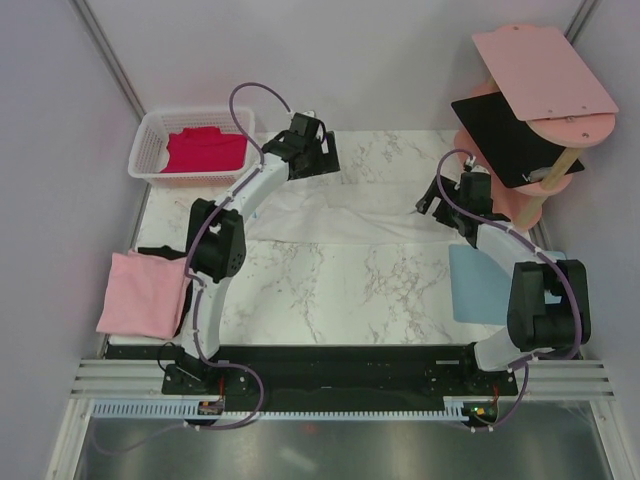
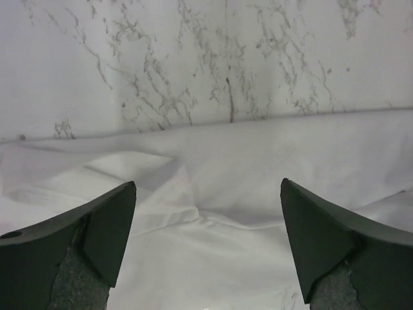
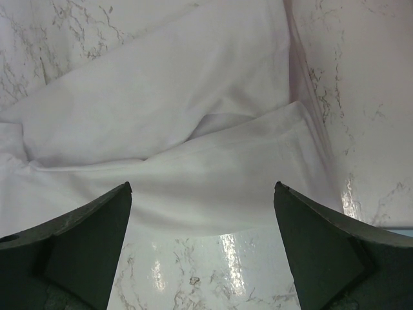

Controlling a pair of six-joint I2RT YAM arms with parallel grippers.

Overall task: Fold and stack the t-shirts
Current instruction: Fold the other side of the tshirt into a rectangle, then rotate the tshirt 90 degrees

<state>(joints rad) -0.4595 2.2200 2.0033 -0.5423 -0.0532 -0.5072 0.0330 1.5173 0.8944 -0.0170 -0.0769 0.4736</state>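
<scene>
T-shirts: I count three for certain, the white t-shirt (image 1: 370, 215), the pink t-shirt (image 1: 140, 295) and the magenta-red t-shirt (image 1: 205, 150).
Baskets: one white basket (image 1: 150, 135).
Mats: one light-blue mat (image 1: 478, 285).
Shelf stands: one pink shelf stand (image 1: 545, 65).
Black pieces: one black flat piece (image 1: 505, 135); cloth or board, I can't tell.
Arms: two on my screen, left arm (image 1: 215, 245) and right arm (image 1: 540, 300).

Both arms reach forward with elbows bent. The left tool (image 1: 322, 150) tips downward, its fingers spread wide apart; the right tool (image 1: 436, 198), off to its right, gapes equally wide.
</scene>
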